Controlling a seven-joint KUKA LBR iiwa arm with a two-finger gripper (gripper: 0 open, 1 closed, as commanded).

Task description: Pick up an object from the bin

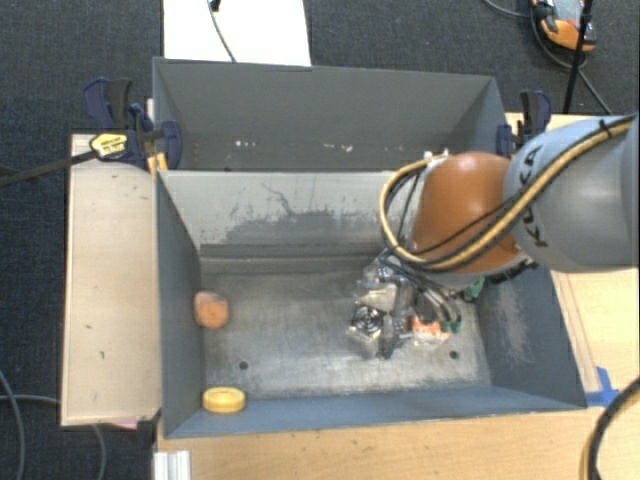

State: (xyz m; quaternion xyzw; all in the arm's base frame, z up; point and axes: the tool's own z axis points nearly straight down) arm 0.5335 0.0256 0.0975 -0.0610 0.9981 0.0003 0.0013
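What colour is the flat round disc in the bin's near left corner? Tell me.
Yellow; the disc shows best in the camera view.

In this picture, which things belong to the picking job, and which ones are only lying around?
Job in hand: gripper, low over the bin's right floor; grey bin; small red-and-white piece beside the gripper, perhaps its target.
Lying about: orange lump on the left floor; yellow disc in the near-left corner; orange-and-black tool outside the bin.
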